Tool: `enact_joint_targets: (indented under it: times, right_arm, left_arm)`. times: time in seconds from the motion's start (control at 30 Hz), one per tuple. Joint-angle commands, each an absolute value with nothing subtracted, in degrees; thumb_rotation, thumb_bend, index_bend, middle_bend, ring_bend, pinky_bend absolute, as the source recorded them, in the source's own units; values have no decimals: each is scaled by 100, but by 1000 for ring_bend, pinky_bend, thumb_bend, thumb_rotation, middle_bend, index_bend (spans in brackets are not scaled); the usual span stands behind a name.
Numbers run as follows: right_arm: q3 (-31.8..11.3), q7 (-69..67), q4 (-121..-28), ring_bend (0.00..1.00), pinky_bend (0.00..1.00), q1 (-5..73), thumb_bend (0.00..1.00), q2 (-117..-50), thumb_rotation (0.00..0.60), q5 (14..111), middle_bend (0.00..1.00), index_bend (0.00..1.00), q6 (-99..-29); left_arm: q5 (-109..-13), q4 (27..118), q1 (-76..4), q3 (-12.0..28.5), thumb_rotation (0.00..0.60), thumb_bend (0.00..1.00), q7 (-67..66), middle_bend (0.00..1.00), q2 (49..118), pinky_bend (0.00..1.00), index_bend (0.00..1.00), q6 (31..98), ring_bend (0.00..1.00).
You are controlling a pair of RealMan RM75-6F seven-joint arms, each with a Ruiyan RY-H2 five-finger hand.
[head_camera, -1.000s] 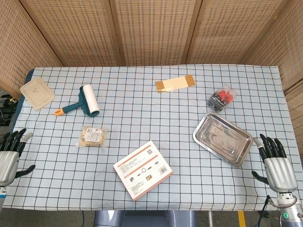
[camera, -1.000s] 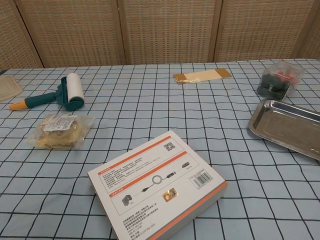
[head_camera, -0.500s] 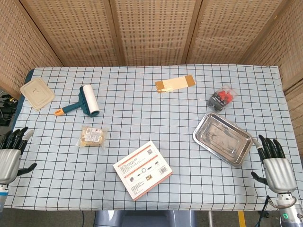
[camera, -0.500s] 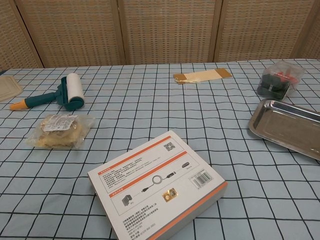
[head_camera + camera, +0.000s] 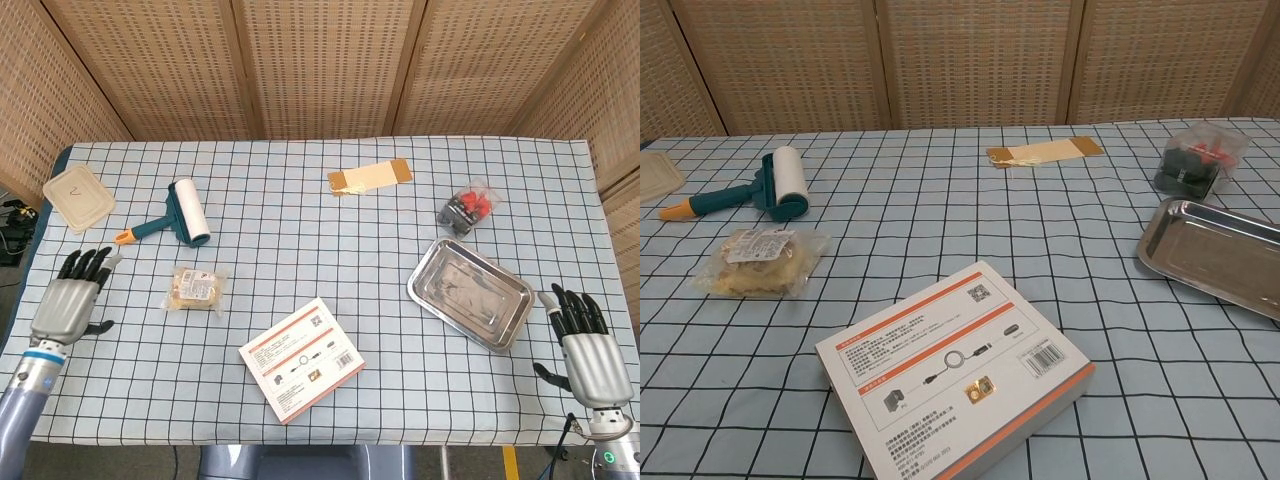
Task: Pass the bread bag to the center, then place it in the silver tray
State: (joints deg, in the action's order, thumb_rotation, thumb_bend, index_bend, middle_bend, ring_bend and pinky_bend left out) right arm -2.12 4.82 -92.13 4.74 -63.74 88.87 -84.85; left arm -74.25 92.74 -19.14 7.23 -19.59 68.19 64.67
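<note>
The bread bag (image 5: pixel 196 288) (image 5: pixel 760 262), a clear packet with a white label, lies flat on the checked cloth at the left. My left hand (image 5: pixel 70 300) hovers over the table's left side, to the left of the bag and apart from it, fingers apart and empty. The silver tray (image 5: pixel 470 293) (image 5: pixel 1215 262) sits empty at the right. My right hand (image 5: pixel 587 343) is over the table's right front part, beyond the tray, fingers spread and holding nothing. Neither hand shows in the chest view.
A white-and-orange box (image 5: pixel 301 358) (image 5: pixel 952 370) lies at the front centre. A lint roller (image 5: pixel 180 214) (image 5: pixel 768 188) sits behind the bag. A beige lid (image 5: pixel 78 197), a tan card (image 5: pixel 369 177) and a clear pack with red items (image 5: pixel 468 207) lie farther back.
My left hand has moved inward and forward over the table, closer to the bread bag. The right hand has barely shifted. Nothing on the table has moved.
</note>
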Motion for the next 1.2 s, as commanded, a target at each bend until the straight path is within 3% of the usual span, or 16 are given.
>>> enact_joint_targets:
  times: [0.03, 0.23, 0.6, 0.7, 0.77, 0.83, 0.93, 1.2]
  right_arm:
    - [-211, 449, -9211, 0, 0, 483, 90, -6364, 600, 8871, 0, 0, -8454]
    - [-215, 332, -9171, 0, 0, 536, 90, -6333, 600, 8770, 0, 0, -8283]
    - [-230, 11, -9043, 0, 0, 561, 90, -6344, 600, 8824, 0, 0, -8308]
    - [-235, -38, -9028, 0, 0, 567, 90, -6337, 600, 8814, 0, 0, -8299]
    - [-235, -61, -9021, 0, 0, 568, 90, -6334, 600, 8811, 0, 0, -8297]
    - [-241, -90, -9018, 0, 0, 565, 90, -6326, 600, 8803, 0, 0, -8305]
    - [-250, -127, -9006, 0, 0, 562, 89, -6321, 600, 8788, 0, 0, -8311]
    - [-304, -178, -8962, 0, 0, 597, 89, -6324, 600, 8593, 0, 0, -8172]
  left_arm:
    - [-6930, 9070, -2399, 938, 600, 0, -2521, 0, 7244, 4, 1, 5985, 0]
    - [-6132, 8723, -3071, 1012, 600, 0, -3621, 0, 8019, 21, 24, 5504, 0]
    - [-5107, 8358, -3621, 881, 600, 0, -4352, 0, 8693, 45, 54, 5305, 0]
    - [-5104, 8181, -3702, 836, 600, 36, -4384, 3, 8917, 130, 174, 5414, 22]
    - [-5176, 8038, -3720, 796, 600, 138, -4343, 68, 9062, 228, 322, 5515, 112]
    - [-5340, 7885, -3702, 756, 600, 288, -4255, 253, 9210, 378, 524, 5690, 289]
    - [-5493, 7768, -3662, 734, 600, 380, -4101, 409, 9314, 491, 692, 5859, 421]
    - [-5775, 7950, -3885, 1019, 600, 394, -3827, 437, 9285, 501, 721, 5982, 443]
